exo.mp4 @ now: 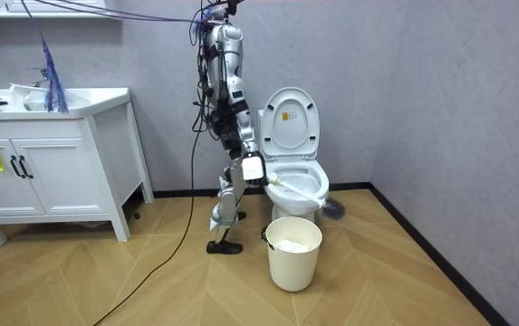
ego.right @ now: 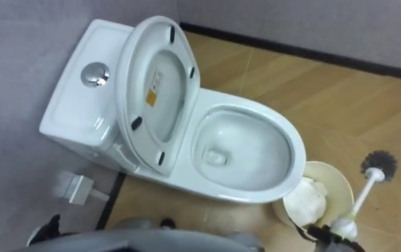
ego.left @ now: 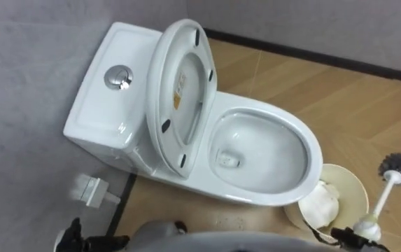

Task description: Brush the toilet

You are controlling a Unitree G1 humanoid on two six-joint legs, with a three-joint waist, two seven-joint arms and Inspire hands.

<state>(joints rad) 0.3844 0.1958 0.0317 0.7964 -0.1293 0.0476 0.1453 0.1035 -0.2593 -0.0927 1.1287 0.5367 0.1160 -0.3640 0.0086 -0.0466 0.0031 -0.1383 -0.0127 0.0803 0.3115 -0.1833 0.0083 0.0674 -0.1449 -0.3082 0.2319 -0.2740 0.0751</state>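
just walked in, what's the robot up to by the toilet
The robot stands beside the toilet, gripping the toilet brush in its right hand. The seat and lid are up and the bowl is open. The brush head hangs out over the floor past the waste bin, not in the bowl, so no brushing is under way. Its left hand sits low at its side.

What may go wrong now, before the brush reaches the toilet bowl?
The toilet brush, held in the right hand, hangs over the floor beyond the waste bin; swinging it to the bowl may knock the bin, which stands right beside the bowl.
If wet, its head could drip on the floor.
The raised seat is upright beside the bowl; a wide swing might tip it down.
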